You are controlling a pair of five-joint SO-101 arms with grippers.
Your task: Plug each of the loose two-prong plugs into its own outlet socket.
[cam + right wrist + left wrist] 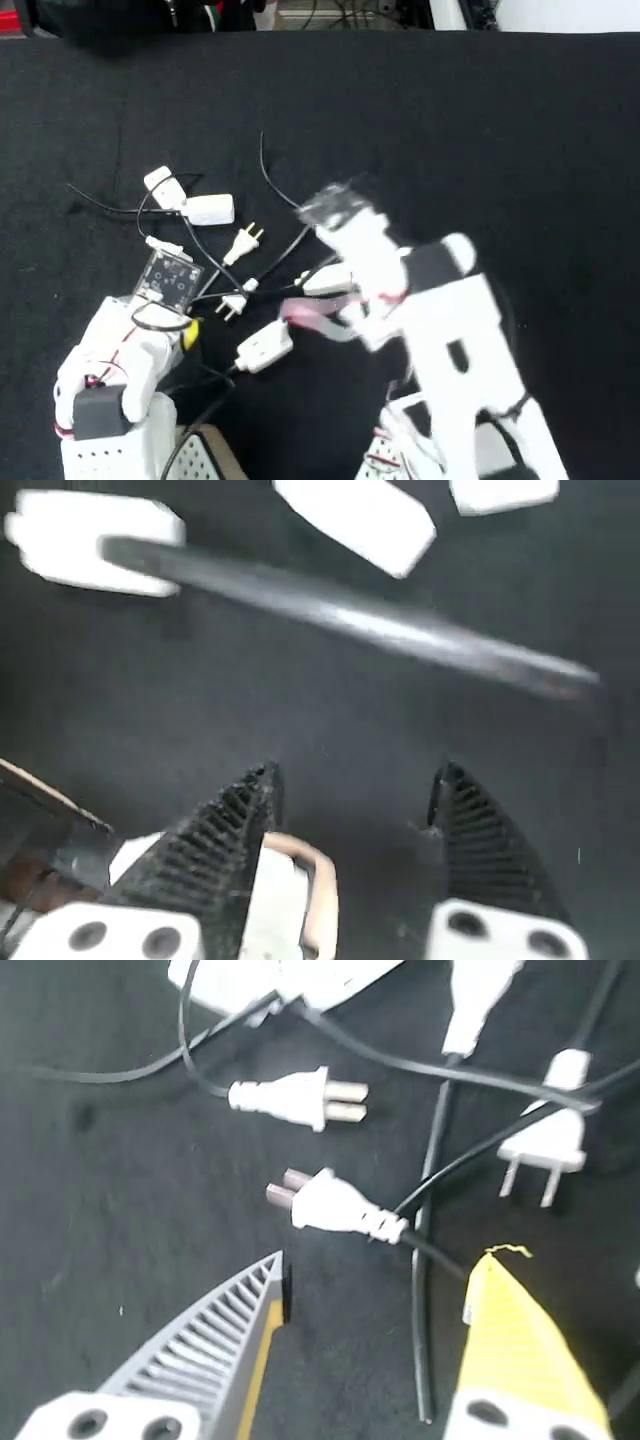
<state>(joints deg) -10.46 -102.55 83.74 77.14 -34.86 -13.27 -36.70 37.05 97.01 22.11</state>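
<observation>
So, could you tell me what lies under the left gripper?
A white two-prong plug on black cloth, below the open left gripper; its black cord disappears behind one finger.

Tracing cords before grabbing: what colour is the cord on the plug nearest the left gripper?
Black cord, white plug; clearest in left wrist view.
</observation>
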